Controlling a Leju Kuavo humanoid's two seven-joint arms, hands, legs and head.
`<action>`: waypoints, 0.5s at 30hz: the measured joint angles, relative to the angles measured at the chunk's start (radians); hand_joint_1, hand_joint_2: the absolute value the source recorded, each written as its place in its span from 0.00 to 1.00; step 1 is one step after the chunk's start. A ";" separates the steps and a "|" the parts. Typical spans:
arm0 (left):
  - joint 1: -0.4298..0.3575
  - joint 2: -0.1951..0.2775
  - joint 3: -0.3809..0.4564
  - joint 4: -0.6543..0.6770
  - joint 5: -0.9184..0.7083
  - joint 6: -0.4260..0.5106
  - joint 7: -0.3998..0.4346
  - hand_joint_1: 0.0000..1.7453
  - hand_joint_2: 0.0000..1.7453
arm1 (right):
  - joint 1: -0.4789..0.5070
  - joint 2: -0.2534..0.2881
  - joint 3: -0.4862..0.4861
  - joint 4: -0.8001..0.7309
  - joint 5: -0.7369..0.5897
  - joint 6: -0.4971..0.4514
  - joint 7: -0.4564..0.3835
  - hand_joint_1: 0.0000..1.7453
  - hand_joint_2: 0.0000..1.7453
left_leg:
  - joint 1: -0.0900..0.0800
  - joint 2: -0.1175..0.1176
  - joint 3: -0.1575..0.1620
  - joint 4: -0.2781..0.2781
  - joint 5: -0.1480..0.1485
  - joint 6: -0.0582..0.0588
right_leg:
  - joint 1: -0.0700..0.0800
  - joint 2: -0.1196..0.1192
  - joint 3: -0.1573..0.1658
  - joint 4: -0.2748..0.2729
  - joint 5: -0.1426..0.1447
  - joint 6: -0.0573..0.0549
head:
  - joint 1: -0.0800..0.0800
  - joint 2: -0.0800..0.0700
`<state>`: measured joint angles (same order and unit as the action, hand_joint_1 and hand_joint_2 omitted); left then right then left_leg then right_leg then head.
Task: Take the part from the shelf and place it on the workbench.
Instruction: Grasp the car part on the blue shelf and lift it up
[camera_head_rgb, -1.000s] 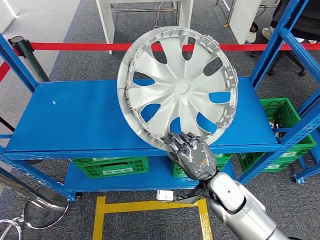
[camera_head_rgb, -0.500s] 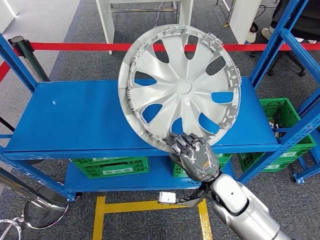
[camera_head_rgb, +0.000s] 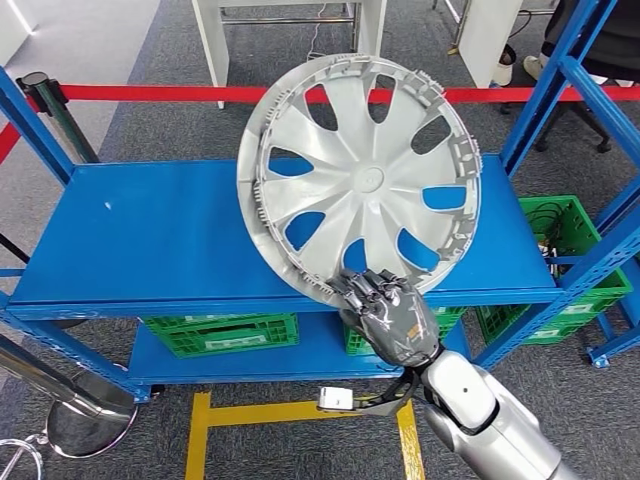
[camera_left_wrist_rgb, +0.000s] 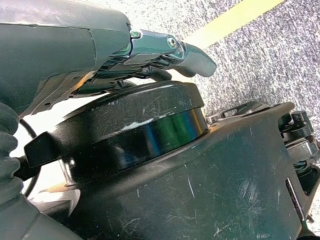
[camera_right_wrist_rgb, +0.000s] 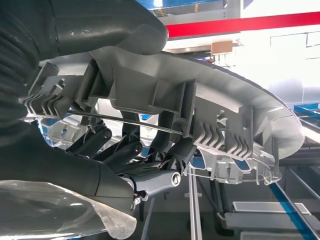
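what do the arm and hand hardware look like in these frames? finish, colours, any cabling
Right hand: dark grey, glossy back, dark segmented fingers with small metal pivot screws, seen in the right wrist view. Right arm: silver, rounded shells; a thin dark cable loops under the wrist beside a small white tag. Left hand: grey ribbed cover, dark glossy linkages.

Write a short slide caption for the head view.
Right robot hand grips a silver wheel cover by its rim above the blue shelf.

Grey carpet (camera_head_rgb: 151, 130) is covering the floor, with yellow tape (camera_head_rgb: 226, 415) lying near. A red barrier belt (camera_head_rgb: 151, 93) is stretching across behind, white furniture legs (camera_head_rgb: 215, 45) are standing far back, and a chrome stand base (camera_head_rgb: 83, 420) is sitting near left.
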<state>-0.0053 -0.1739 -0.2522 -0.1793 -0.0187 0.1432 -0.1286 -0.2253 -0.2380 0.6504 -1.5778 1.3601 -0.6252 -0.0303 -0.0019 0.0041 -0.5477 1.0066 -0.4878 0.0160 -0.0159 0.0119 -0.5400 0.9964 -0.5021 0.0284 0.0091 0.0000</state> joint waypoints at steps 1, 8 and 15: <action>0.000 0.000 0.000 0.000 0.000 0.004 -0.002 0.00 1.00 | 0.002 -0.001 0.000 0.000 0.002 -0.001 -0.001 1.00 1.00 | 0.000 0.000 0.000 0.000 0.000 0.000 | 0.000 0.000 0.000 0.000 0.000 0.000 | 0.000 0.000; 0.000 -0.001 0.000 0.000 -0.003 0.024 -0.016 0.00 1.00 | 0.020 -0.008 -0.001 -0.010 0.037 -0.029 0.003 1.00 1.00 | -0.002 0.000 -0.001 0.002 -0.001 0.001 | -0.001 0.000 0.000 -0.001 0.000 0.001 | 0.000 0.000; 0.000 0.011 0.000 0.000 -0.006 0.018 0.001 0.00 1.00 | 0.038 -0.008 -0.006 -0.036 0.064 -0.052 0.015 1.00 1.00 | -0.007 -0.001 -0.004 0.010 -0.002 0.009 | -0.007 0.000 0.000 -0.002 0.005 0.010 | 0.000 0.000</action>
<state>-0.0058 -0.1627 -0.2525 -0.1789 -0.0243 0.1616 -0.1272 -0.1874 -0.2461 0.6442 -1.6139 1.4244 -0.6771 -0.0151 -0.0087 0.0031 -0.5522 1.0165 -0.4902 0.0253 -0.0228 0.0117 -0.5405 0.9941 -0.4968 0.0383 0.0087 0.0000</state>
